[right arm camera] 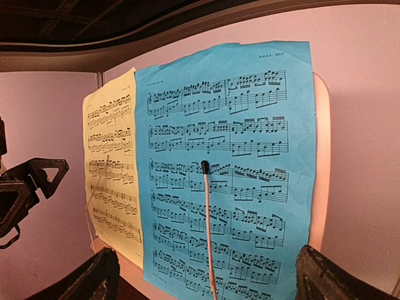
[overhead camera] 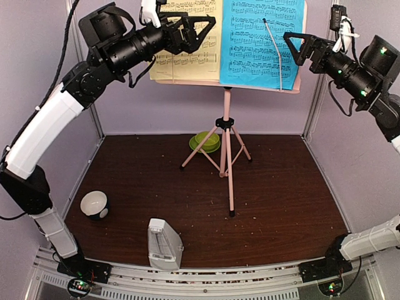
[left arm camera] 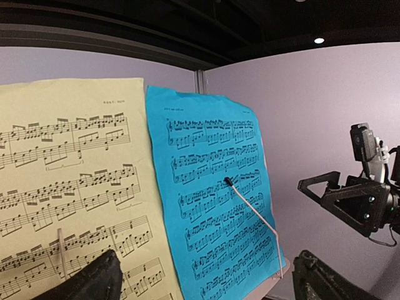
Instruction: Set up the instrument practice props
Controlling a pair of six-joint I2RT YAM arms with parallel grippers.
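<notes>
Left claw [overhead camera: 199,32] of mine hangs at 11 o'clock in the top view, fingers spread wide with nothing between them, in front of the yellow page [overhead camera: 206,59]. My right claw [overhead camera: 299,47] hangs at 1 o'clock, just as wide and also empty, beside the right edge of the blue page [overhead camera: 262,37]. The two pages stand side by side on the pink stand [overhead camera: 228,156], yellow left and blue right, their inner edges meeting. A thin wire arm [overhead camera: 273,53] with a black tip lies across the blue page. The stand's tripod legs rest at 12 o'clock on the brown table [overhead camera: 281,187]. The metronome [overhead camera: 164,245] stands upright at 7 o'clock by the near edge, well apart from the stand. A green bowl [overhead camera: 206,142] sits behind the legs; a white bowl [overhead camera: 94,204] sits at 8 o'clock.
</notes>
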